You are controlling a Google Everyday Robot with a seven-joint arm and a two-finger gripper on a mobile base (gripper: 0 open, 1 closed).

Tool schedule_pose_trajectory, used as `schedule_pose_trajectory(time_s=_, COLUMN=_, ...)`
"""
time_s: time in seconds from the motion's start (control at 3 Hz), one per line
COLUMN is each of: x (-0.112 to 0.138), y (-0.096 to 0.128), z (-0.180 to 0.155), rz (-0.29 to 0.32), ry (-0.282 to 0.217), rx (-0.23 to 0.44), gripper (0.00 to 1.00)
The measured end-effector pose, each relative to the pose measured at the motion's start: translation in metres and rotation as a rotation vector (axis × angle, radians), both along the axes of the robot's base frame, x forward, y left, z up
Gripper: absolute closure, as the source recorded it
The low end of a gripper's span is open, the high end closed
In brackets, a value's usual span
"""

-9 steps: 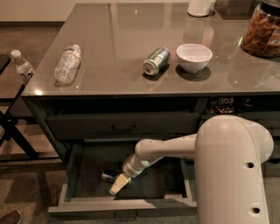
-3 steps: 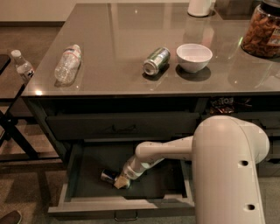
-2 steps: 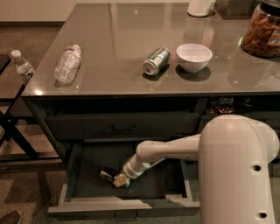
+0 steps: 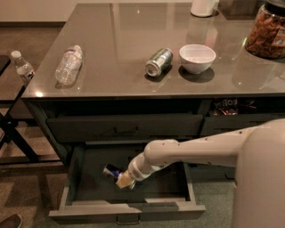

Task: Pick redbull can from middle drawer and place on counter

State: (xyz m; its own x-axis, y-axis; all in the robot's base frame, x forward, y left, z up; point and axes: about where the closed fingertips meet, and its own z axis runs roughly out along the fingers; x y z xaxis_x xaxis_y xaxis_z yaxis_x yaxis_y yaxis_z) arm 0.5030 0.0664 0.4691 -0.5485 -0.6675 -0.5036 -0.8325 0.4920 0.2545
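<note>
The redbull can [image 4: 111, 170], slim, blue and silver, is held tilted and slightly lifted inside the open middle drawer [image 4: 124, 210], left of centre. My gripper [image 4: 123, 180] reaches down into the drawer from the right and sits right at the can's right end, gripping it. The white arm [image 4: 196, 149] runs across the drawer's right half. The counter [image 4: 133, 31] is the glossy grey top above.
On the counter lie a green-and-silver can [image 4: 158, 61], a white bowl [image 4: 197, 58], a clear water bottle [image 4: 68, 64], a snack jar [image 4: 268, 31] and a white container [image 4: 204, 6]. The upper drawer [image 4: 124, 128] is closed. A second bottle [image 4: 22, 67] stands on a folding stand at left.
My gripper has closed on the can's right end and moved up slightly. The can has risen with it.
</note>
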Motion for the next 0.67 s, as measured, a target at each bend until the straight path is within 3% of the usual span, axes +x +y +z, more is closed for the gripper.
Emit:
schedule_pose_trajectory(time_s=0.33, x=0.0039, y=-0.0014, z=0.0184, rz=0.001, ry=-0.031, rx=-0.007, gripper=1.00)
schedule_pose_trajectory(time_s=0.67, x=0.0039, y=-0.0013, z=0.0184, rz=0.001, ry=-0.031, rx=-0.007, gripper=1.00)
